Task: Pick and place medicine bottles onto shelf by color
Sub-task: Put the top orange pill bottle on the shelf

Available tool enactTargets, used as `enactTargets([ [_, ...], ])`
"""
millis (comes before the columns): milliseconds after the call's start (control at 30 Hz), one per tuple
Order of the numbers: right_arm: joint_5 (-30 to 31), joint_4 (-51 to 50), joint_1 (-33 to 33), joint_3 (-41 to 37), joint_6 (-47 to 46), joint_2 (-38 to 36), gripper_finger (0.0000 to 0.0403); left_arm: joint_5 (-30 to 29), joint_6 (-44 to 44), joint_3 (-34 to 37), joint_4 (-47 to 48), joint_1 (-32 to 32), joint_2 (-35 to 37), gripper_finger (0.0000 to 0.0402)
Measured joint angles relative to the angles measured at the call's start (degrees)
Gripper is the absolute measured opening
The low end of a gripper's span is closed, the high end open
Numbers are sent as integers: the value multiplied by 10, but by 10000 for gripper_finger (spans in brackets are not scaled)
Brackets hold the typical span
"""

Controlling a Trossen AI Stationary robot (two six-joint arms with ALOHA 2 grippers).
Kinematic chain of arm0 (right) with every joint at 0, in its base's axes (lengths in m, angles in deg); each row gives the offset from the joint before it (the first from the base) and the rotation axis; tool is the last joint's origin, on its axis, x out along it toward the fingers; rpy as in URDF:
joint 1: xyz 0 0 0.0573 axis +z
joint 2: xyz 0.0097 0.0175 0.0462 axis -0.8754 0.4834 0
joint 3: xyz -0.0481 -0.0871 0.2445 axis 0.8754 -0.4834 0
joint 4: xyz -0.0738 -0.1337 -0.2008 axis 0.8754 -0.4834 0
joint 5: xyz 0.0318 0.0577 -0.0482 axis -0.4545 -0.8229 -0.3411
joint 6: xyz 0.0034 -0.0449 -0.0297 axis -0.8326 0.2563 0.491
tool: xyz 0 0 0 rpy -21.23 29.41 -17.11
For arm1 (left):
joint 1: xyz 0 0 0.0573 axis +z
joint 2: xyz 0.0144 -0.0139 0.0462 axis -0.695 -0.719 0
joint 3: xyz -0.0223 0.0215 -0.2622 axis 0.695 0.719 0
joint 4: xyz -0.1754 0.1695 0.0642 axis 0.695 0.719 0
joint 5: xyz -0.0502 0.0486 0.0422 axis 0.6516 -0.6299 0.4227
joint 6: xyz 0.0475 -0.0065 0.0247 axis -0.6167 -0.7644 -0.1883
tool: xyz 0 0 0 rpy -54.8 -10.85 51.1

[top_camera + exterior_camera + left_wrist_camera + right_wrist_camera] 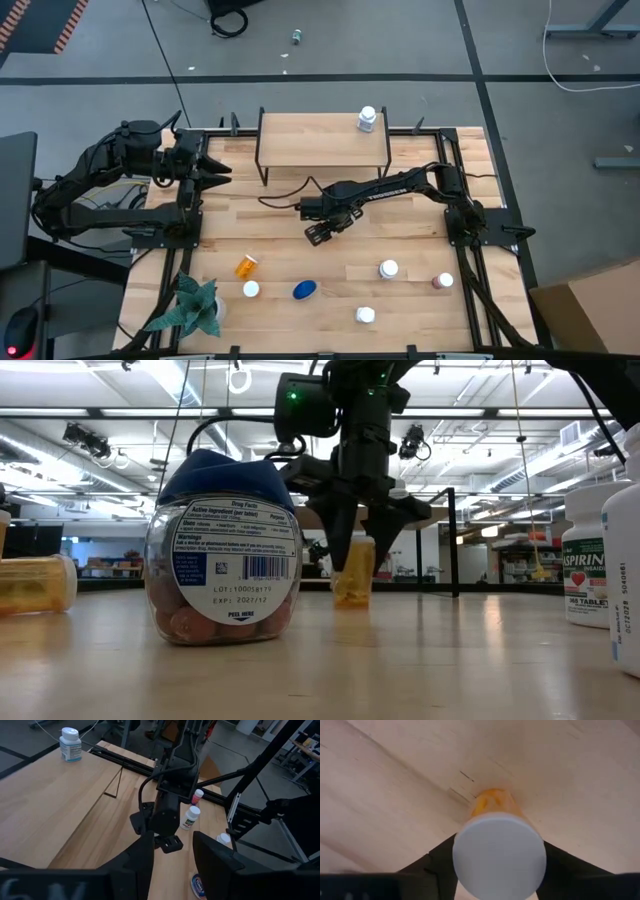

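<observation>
Orange bottle [492, 855] is directly under the right end effector [320, 234], standing upright on the counter [420, 250], white cap up. Long axis vertical, in line with the approach from above. In the right wrist view the cap sits centred between the two dark fingers [427, 865], one on each side of the body. From the low view the fingers straddle the bottle [352, 570] with their tips down at its upper part. Jaws are partly open; I can't tell whether the pads touch the body yet, so I won't call it gripped. Bottle base is on the wood, not lifted.

Shelf [322, 140] lies beyond this end effector, toward the back edge of the counter, with one white bottle [367, 120] on its right end.

Right arm is clearly the nearer one. Left end effector [212, 166] hangs well off to the side, by the left end of the shelf, fingers part open with nothing between them as the left wrist view shows.

My read: step in hand is the grasp on the orange bottle. What it needs is a straight squeeze across the body, then a vertical lift. Risk is tipping the bottle if one finger lands first.
</observation>
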Motion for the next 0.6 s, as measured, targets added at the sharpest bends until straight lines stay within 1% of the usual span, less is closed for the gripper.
enactTargets([
  [167,-4,-33,0,34,18,0,205,0,0,0,12,0,0,137],
  [267,18,-82,-3,73,39,0,209,0,0,0,12,0,0,136],
  [367,35,-109,-9,103,54,-1,208,0,-2,0,12,0,0,139],
  [500,22,-153,-24,134,73,0,207,0,-2,0,12,0,0,144],
  [600,2,-220,-39,173,93,0,207,0,0,0,12,0,0,142],
])
